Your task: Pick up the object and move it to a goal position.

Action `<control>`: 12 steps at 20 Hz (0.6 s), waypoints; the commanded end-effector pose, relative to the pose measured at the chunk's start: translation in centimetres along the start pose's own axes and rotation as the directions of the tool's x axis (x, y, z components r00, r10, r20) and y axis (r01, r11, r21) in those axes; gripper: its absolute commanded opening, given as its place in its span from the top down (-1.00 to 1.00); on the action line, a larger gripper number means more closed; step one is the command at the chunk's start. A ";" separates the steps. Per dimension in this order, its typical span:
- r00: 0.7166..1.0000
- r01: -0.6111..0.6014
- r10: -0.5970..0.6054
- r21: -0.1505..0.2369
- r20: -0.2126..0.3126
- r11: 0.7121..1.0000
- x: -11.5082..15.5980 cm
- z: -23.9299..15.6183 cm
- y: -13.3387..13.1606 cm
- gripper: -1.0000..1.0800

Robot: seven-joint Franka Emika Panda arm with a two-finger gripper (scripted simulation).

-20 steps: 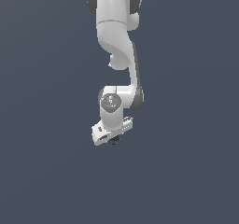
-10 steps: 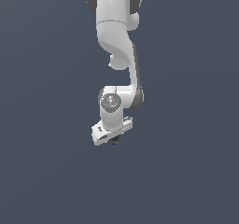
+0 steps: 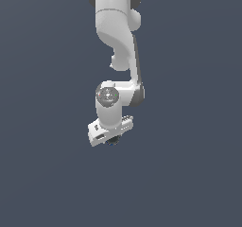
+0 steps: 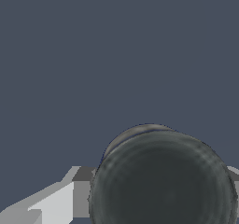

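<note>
You see the white arm (image 3: 116, 41) reach down from the top of the exterior view, with its wrist turned so the white hand sits tilted at the low end. The fingers (image 3: 112, 141) point downward below that hand and are mostly hidden by it. The object (image 3: 112, 142) shows there only as a small dark spot with a hint of blue, directly at the fingers.

In the wrist view, the object (image 4: 163, 181) is a large dark, round, mottled grey disc filling the space between the fingers. One finger (image 4: 60, 199) is visible as a white and grey block touching the disc's side. The fingers are closed on the object.
</note>
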State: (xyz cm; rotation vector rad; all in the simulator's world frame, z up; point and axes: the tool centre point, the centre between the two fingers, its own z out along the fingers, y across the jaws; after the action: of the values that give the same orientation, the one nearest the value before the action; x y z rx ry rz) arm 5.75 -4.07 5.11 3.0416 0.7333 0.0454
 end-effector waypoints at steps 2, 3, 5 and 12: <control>0.999 -0.021 0.021 -0.019 -0.026 1.000 0.5 -3.4 1.5 1.00; 0.999 -0.029 0.028 -0.025 -0.035 0.999 0.6 -4.6 2.0 1.00; 0.997 -0.046 0.044 -0.039 -0.055 0.998 0.8 -7.4 3.1 1.00; 0.982 -0.130 0.115 -0.097 -0.152 0.987 0.9 -20.3 7.8 1.00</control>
State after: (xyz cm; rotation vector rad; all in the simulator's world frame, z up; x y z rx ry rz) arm 9.17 -9.55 22.46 3.0085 0.5592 0.2625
